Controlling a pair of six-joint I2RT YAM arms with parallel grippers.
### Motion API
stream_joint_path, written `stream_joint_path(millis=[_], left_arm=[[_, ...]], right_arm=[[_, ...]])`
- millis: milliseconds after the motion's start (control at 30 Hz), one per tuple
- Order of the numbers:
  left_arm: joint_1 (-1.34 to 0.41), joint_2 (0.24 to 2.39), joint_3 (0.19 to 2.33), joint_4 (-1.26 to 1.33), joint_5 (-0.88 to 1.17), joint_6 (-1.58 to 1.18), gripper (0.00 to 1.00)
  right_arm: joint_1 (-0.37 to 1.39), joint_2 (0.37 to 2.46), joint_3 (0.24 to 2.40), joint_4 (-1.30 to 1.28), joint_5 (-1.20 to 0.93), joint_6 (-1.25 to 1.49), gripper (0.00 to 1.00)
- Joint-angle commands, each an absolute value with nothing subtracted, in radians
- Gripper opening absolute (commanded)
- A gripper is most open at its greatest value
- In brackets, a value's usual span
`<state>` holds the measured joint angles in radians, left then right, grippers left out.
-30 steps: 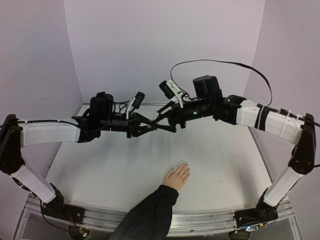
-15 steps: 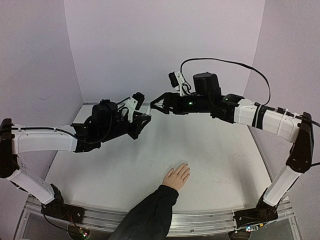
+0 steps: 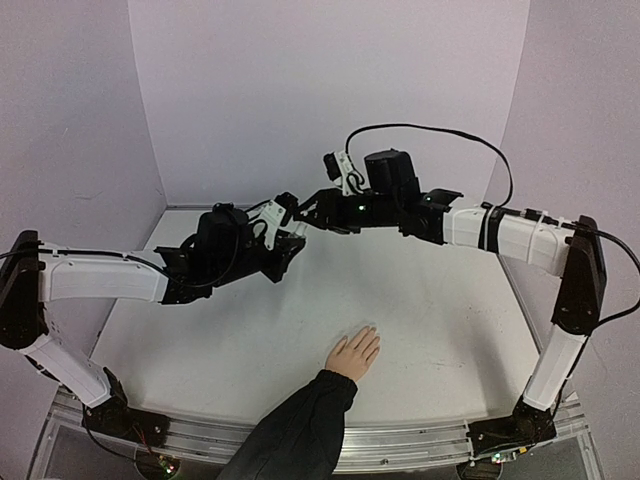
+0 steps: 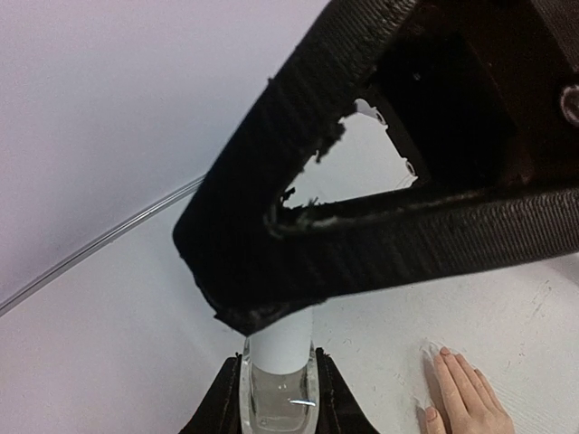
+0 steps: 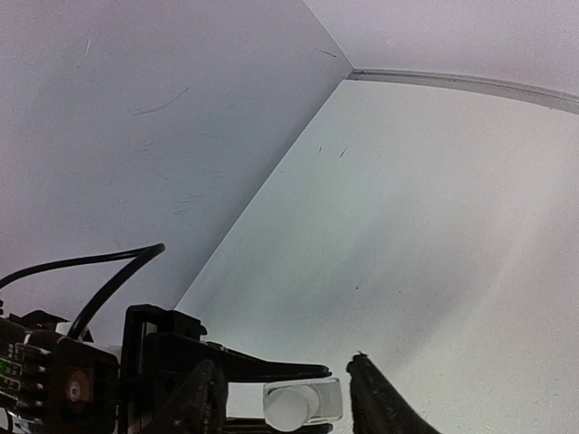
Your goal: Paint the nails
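Observation:
My left gripper [image 4: 279,367] is shut on a small clear bottle [image 4: 277,398] with a white cap [image 4: 282,344], held above the table's back left part. My right gripper [image 5: 285,363] has reached it from the right and stands open. Its fingers [image 5: 378,402] straddle the cap [image 5: 288,409], with gaps showing on both sides. One right finger [image 4: 362,226] fills the top of the left wrist view. A light-skinned hand [image 3: 355,352] in a dark sleeve lies flat near the front edge. Its pale nails [image 4: 443,352] are bare and face the back wall. Both grippers [image 3: 292,222] meet well behind the hand.
The white table [image 3: 450,300] is boxed in by pale walls at the back and both sides [image 5: 136,136]. The dark sleeve [image 3: 295,430] crosses the near edge between the arm bases. A black cable [image 3: 440,130] loops above the right arm.
The grippers had drawn apart half a second ago. Now the right gripper has swung left and down over the bottle's cap with its jaws narrowing. The left gripper has shifted slightly right. The hand has stayed still.

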<state>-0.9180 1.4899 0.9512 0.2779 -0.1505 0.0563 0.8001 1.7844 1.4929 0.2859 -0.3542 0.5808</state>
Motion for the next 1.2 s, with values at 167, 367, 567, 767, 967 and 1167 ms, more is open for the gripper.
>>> stream_joint_path(millis=[167, 367, 567, 767, 967, 1167], left_arm=[[-0.923, 1.496, 1.040, 0.318, -0.149, 0.066, 0.00], [-0.923, 1.493, 1.047, 0.318, -0.128, 0.056, 0.00], [-0.892, 1.453, 1.017, 0.319, 0.185, 0.021, 0.00], [-0.725, 1.475, 1.056, 0.380, 1.020, -0.189, 0.00], [-0.721, 1.582, 1.151, 0.380, 1.305, -0.328, 0.00], [-0.721, 1.507, 1.058, 0.371, 0.906, -0.194, 0.00]], right_arm=[[0.808, 1.804, 1.534, 0.336, -0.395, 0.569, 0.33], [0.807, 1.812, 1.536, 0.336, -0.406, 0.548, 0.23], [0.808, 1.776, 1.511, 0.336, -0.470, 0.416, 0.00], [0.808, 1.760, 1.492, 0.214, -1.141, -0.019, 0.00], [0.808, 1.722, 1.468, 0.177, -1.246, -0.078, 0.00], [0.808, 1.655, 1.460, 0.181, -0.815, -0.020, 0.41]])
